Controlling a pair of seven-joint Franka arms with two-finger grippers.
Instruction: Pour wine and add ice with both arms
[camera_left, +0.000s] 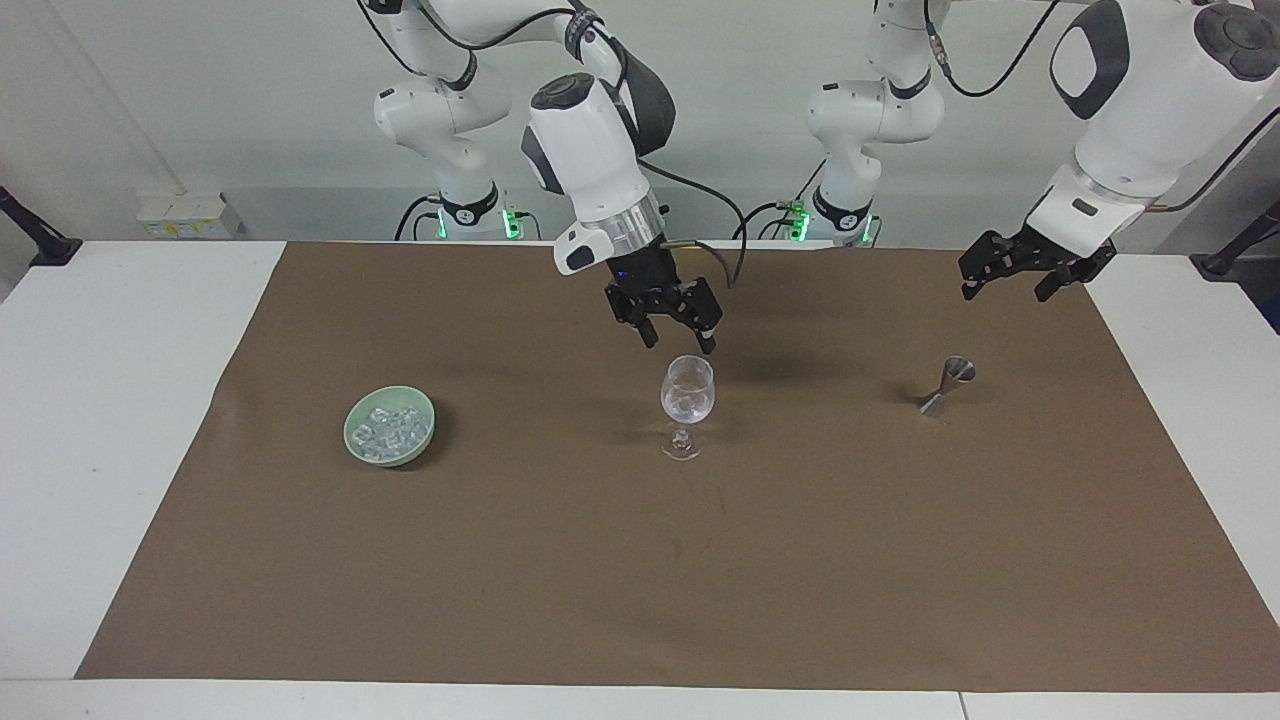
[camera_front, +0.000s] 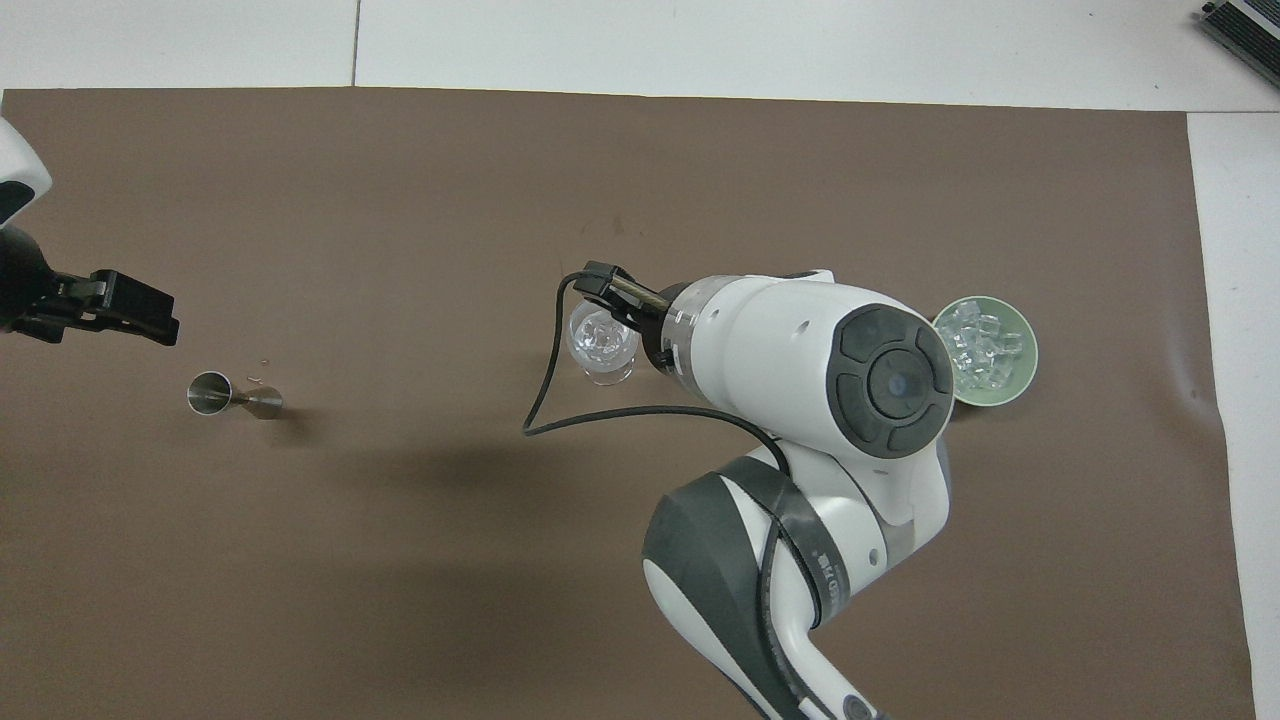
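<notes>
A clear stemmed wine glass (camera_left: 688, 398) (camera_front: 600, 345) stands mid-mat with a few ice cubes (camera_left: 686, 404) in its bowl. My right gripper (camera_left: 679, 343) hangs open just above the glass rim, nothing between its fingers. More ice (camera_left: 392, 428) (camera_front: 980, 340) fills a pale green bowl (camera_left: 349, 436) (camera_front: 990, 402) toward the right arm's end of the table. My left gripper (camera_left: 1006, 290) (camera_front: 125, 310) is open and empty in the air, over the mat near a steel jigger (camera_left: 945, 388) (camera_front: 235, 395). No wine shows.
A brown mat (camera_left: 640, 580) covers most of the white table (camera_left: 100, 400). In the overhead view the right arm's wrist hides part of the mat beside the glass and the bowl's edge. Tiny droplets lie by the jigger.
</notes>
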